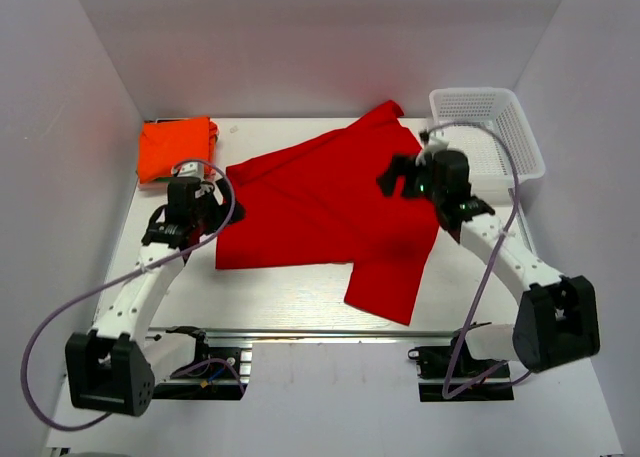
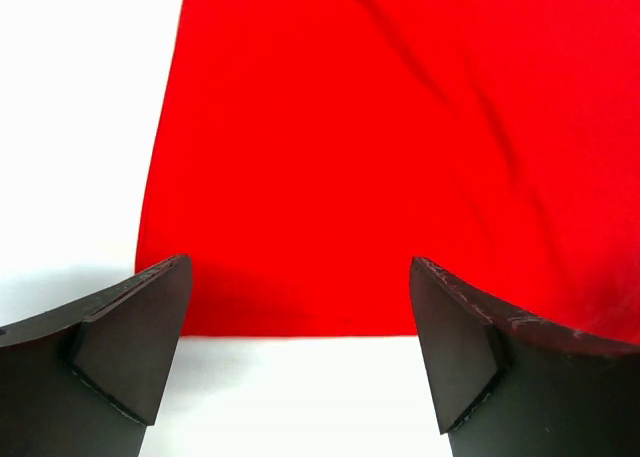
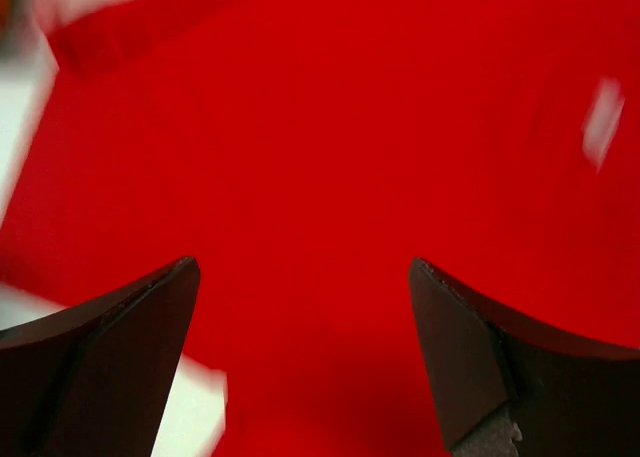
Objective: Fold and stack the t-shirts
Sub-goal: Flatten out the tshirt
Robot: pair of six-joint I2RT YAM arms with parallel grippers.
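A bright red t-shirt (image 1: pixel 320 202) lies spread and partly folded across the table, one part reaching the near edge. It fills the left wrist view (image 2: pixel 400 127) and the blurred right wrist view (image 3: pixel 340 177). A folded orange shirt (image 1: pixel 175 147) lies at the far left corner. No green shirt shows. My left gripper (image 1: pixel 210 202) is open and empty at the red shirt's left edge, its fingers (image 2: pixel 130 337) well above the hem. My right gripper (image 1: pixel 400 177) is open and empty above the shirt's right part.
A white plastic mesh basket (image 1: pixel 490 127) stands at the far right corner. White walls close in the table on three sides. Bare table (image 1: pixel 270 297) shows along the near edge, left of the shirt's hanging part.
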